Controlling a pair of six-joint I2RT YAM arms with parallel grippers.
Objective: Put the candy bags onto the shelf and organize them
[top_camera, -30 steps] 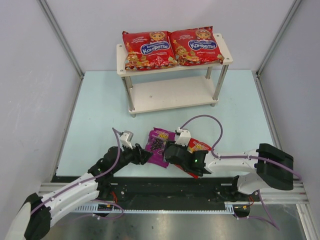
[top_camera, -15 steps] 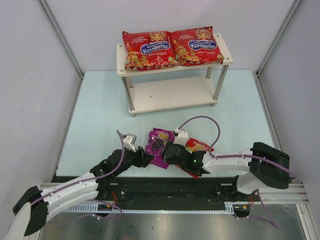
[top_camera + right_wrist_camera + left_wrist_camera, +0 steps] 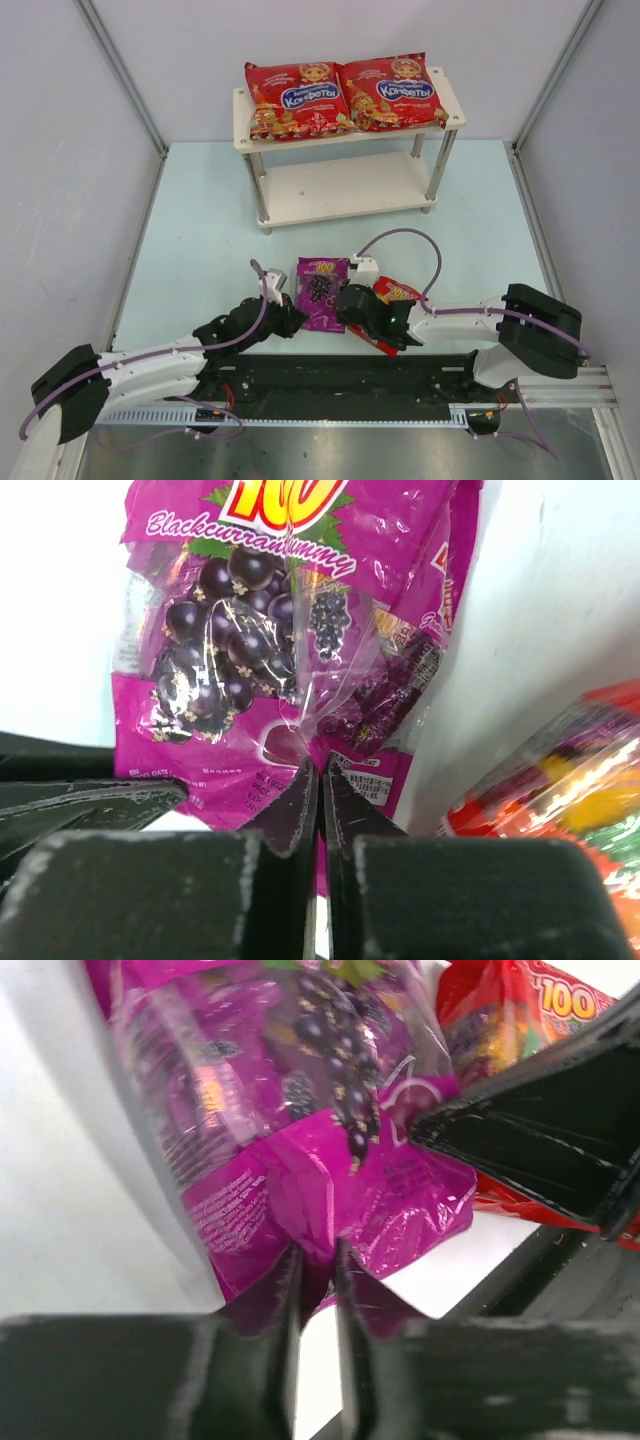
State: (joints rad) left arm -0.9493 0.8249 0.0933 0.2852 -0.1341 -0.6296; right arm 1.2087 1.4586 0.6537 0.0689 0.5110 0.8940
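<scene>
- Lying on the pale table (image 3: 200, 220), the glossy purple bag (image 3: 320, 290) rests well apart from the light wooden shelf (image 3: 350, 190).
- The left gripper (image 3: 318, 1250) pinches its crinkled bottom edge between narrow black fingers.
- The right gripper (image 3: 320, 770) clamps that same edge.

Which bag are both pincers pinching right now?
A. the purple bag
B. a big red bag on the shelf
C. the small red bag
A: the wrist views show the bottom edge of the purple bag nipped in both the left pincer and the right pincer.
</scene>
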